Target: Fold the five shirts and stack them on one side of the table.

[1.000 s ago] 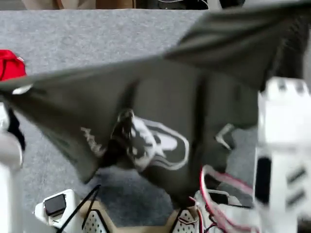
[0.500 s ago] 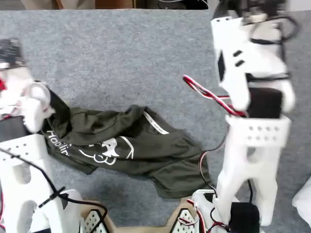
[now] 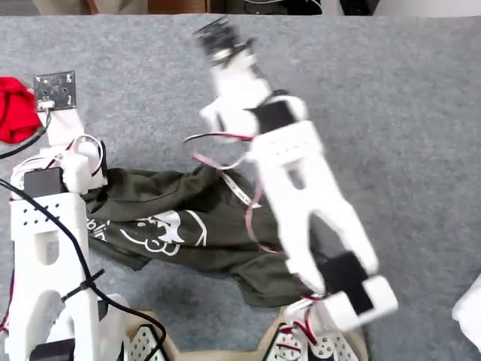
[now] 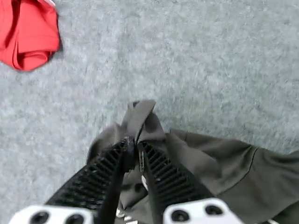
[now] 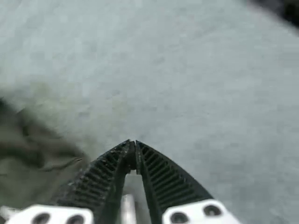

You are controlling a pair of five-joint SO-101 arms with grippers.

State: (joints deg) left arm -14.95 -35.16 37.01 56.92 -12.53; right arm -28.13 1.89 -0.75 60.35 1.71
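The dark olive shirt lies crumpled and unfolded on the grey worktop, printed side partly up, near the robot's edge. The left hand is pinched narrow on a peak of cloth at the shirt's left end. With so little fabric between the fingers, a pull could slip it free, or drag the whole bundle instead of spreading it. The right hand is closed on nothing above bare worktop just beyond the shirt. Unless it opens before coming down, it will probably push the cloth rather than take it. The right arm's red and white wires hang low over the shirt and could catch a fold. A red shirt, bunched at the far left, looks close enough for the left arm to knock.
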